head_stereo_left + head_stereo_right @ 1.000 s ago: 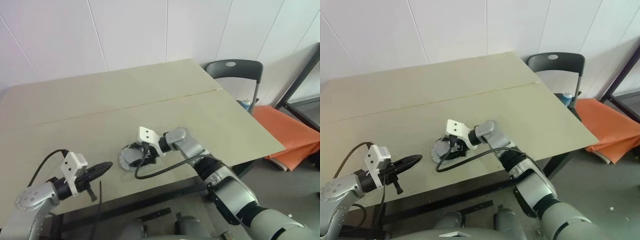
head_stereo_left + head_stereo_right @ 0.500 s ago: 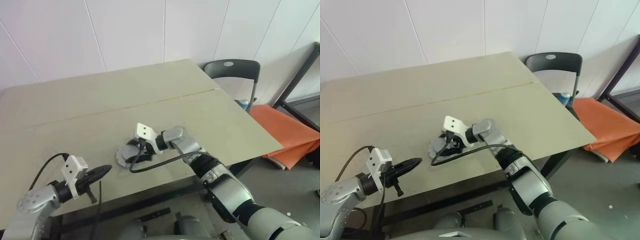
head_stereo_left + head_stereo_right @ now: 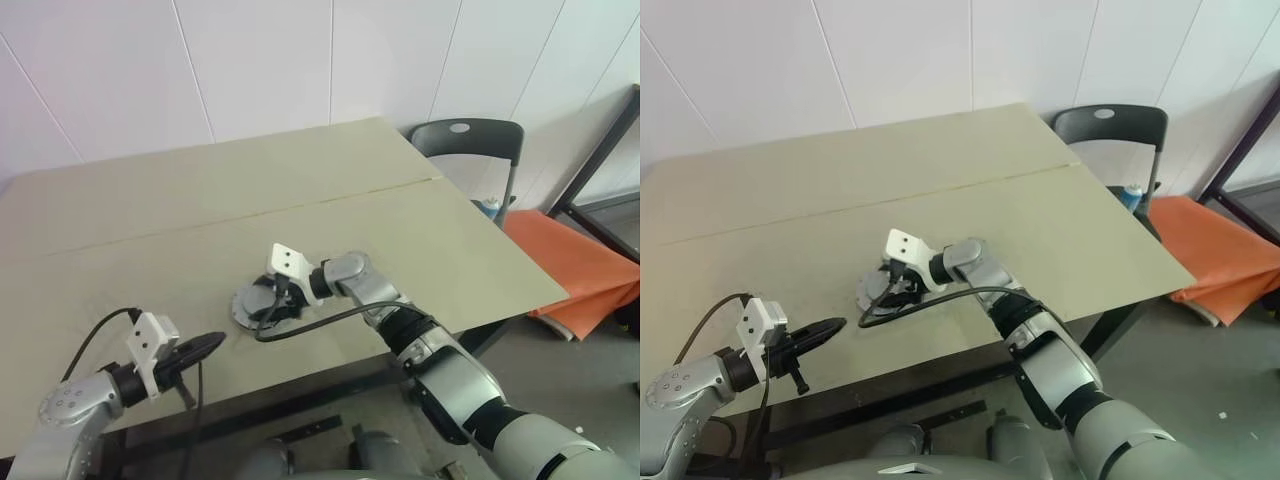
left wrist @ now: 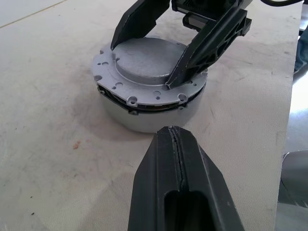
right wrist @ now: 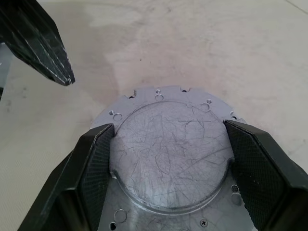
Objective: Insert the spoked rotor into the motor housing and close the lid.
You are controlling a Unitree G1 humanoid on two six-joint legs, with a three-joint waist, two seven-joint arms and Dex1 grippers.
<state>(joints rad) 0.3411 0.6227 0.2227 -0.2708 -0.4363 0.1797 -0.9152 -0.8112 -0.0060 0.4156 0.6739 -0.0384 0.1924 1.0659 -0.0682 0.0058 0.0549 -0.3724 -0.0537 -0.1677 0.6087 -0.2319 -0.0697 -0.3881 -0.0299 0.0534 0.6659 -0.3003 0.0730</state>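
The motor housing [image 4: 144, 118] is a pale grey round can standing on the table. The lid [image 5: 168, 159], a scratched silvery disc with a screw-hole flange, lies flat on top of it. My right gripper [image 5: 168, 125] reaches over it from the right. Its fingers [image 5: 91, 168] press on opposite sides of the lid's raised centre, with their tips resting on the flange. My left gripper [image 4: 172, 132] is shut with nothing in it. It points at the housing's side wall from a short way off, near the table's front-left edge [image 3: 210, 343]. The spoked rotor is hidden.
The beige table [image 3: 200, 200] has a seam running across it. A black cable [image 3: 310, 325] loops from my right wrist along the front edge. A black chair [image 3: 465, 140] stands past the right corner, with an orange cloth [image 3: 570, 265] beside it.
The head views have shifted slightly. The right gripper stays on the lid, and the left gripper stays shut in the same spot.
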